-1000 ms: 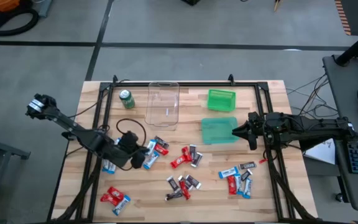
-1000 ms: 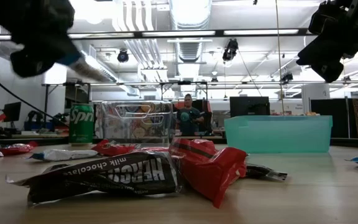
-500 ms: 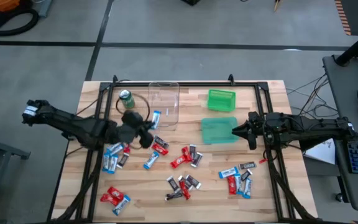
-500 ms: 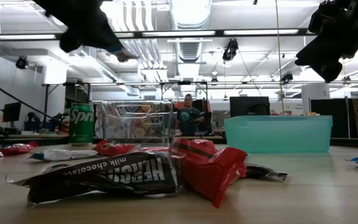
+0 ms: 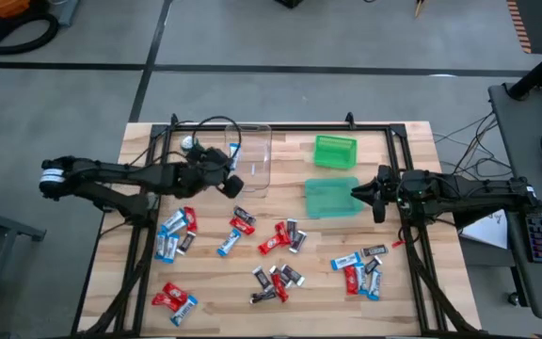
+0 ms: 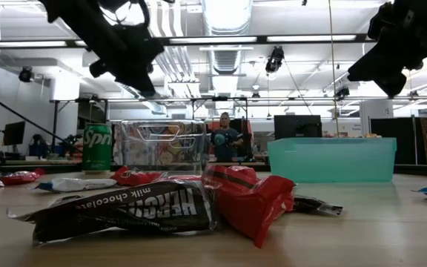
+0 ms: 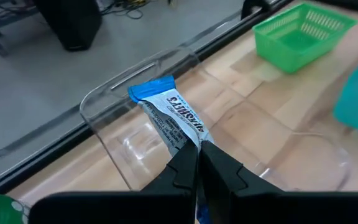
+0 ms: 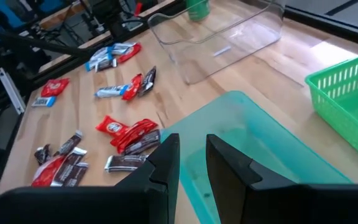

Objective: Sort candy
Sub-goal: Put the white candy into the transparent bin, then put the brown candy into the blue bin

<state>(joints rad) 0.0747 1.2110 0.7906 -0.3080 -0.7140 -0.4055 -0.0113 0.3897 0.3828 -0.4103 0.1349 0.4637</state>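
High view is showing the left gripper (image 5: 231, 169) hanging over the near edge of the clear plastic bin (image 5: 249, 157) at the back of the wooden table (image 5: 403, 301), its fingers pinching a blue-and-white candy bar (image 5: 235, 151) that is sticking up above the bin's open top. Left wrist view is making the grip plain: the two dark fingers (image 7: 185, 171) are pressing together on the lower end of the bar (image 7: 169, 118), and the wrapper's blue tip is pointing toward the bin's far rim (image 7: 135, 71). Beside the bin a green soda can (image 5: 189, 143) is standing, partly hidden under the arm.

Off to the other side, the right gripper (image 5: 374, 195) is hovering at the edge of the teal bin (image 5: 329, 198), fingers standing narrowly apart with nothing between them; behind that bin a green basket (image 5: 335, 152) is sitting. Right wrist view is looking past those fingers (image 8: 166, 162) over the teal bin (image 8: 253, 149).

Loose candy is lying across the front half of the table: a group below the left arm (image 5: 177, 233), a red pair near the front left corner (image 5: 173, 300), a cluster in the middle (image 5: 280, 235), and another by the right side (image 5: 360, 271)
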